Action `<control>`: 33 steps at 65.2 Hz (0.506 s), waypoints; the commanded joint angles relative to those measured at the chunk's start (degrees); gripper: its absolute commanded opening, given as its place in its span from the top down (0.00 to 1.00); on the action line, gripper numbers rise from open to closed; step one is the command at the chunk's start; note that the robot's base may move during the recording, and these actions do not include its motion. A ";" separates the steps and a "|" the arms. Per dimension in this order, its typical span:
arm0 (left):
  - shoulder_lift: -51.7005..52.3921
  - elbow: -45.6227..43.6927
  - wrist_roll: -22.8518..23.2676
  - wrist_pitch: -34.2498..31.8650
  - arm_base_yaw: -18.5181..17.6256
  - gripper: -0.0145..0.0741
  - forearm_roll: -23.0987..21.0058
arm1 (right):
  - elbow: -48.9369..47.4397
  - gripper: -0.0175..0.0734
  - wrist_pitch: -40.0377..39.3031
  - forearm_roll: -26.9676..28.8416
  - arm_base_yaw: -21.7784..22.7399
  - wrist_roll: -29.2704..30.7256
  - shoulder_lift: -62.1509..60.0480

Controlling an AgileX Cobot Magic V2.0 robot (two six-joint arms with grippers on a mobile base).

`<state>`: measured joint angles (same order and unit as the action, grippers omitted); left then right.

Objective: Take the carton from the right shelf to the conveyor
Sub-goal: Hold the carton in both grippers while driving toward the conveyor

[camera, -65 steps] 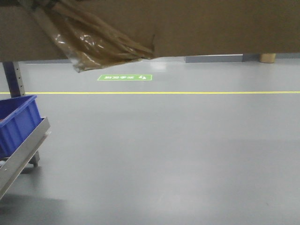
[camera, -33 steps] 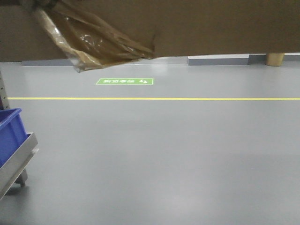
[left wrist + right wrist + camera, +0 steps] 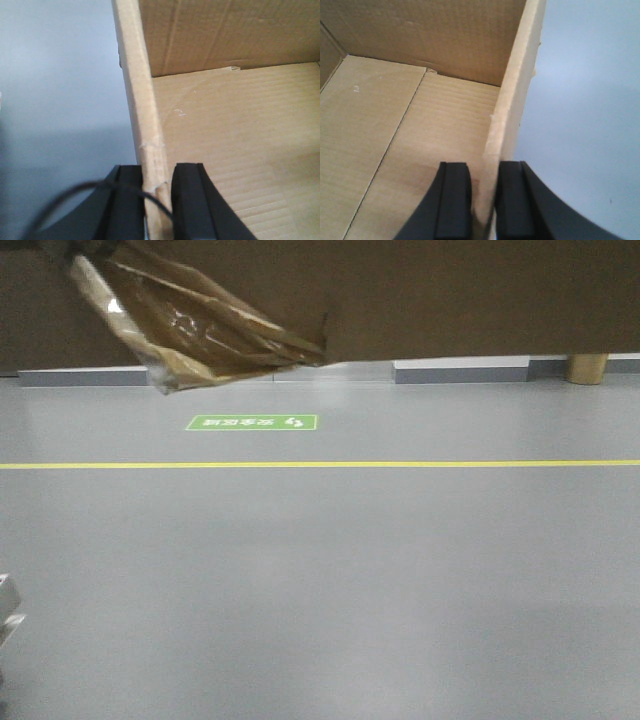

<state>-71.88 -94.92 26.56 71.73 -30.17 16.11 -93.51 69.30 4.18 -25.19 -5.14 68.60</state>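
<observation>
My left fingers [image 3: 180,192] are pinched nearly shut on the carton [image 3: 225,140], one finger outside and one inside its left wall [image 3: 142,100]. My right fingers [image 3: 506,195] grip the right wall [image 3: 512,110] the same way, narrowed down to the thickness of the board. Each grip sits at the top edge of a thin corrugated wall, so I judge the hold firm but easy to tear.

Inside, the carton looks empty: bare cardboard bottom and a plain far wall. From the front camera its underside fills the top of the view, lifted clear of the floor [image 3: 350,590], with the tape wad [image 3: 200,330] hanging loose from the bottom seam.

Beyond it lie open grey floor, a yellow line [image 3: 400,464] and a green floor sign [image 3: 252,423]. The conveyor is not in view, so I judge this to be the carrying stretch of the task.

To do it well, I should hold both sides level and at equal height, avoid spreading or squeezing the walls, and move smoothly so the dangling tape catches on nothing when I lower the carton.
</observation>
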 commanded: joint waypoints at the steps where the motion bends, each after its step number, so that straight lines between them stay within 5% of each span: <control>1: 0.85 -0.60 -0.50 -1.77 -0.15 0.86 0.63 | 0.02 0.87 -2.02 0.08 0.00 1.19 -0.92; 33: 0.75 -0.60 -0.50 -2.58 -0.15 0.86 1.11 | 0.02 0.87 -3.72 0.08 0.00 1.19 -0.61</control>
<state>-71.88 -94.92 26.56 71.62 -30.17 16.58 -93.51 68.49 4.28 -25.23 -5.14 68.71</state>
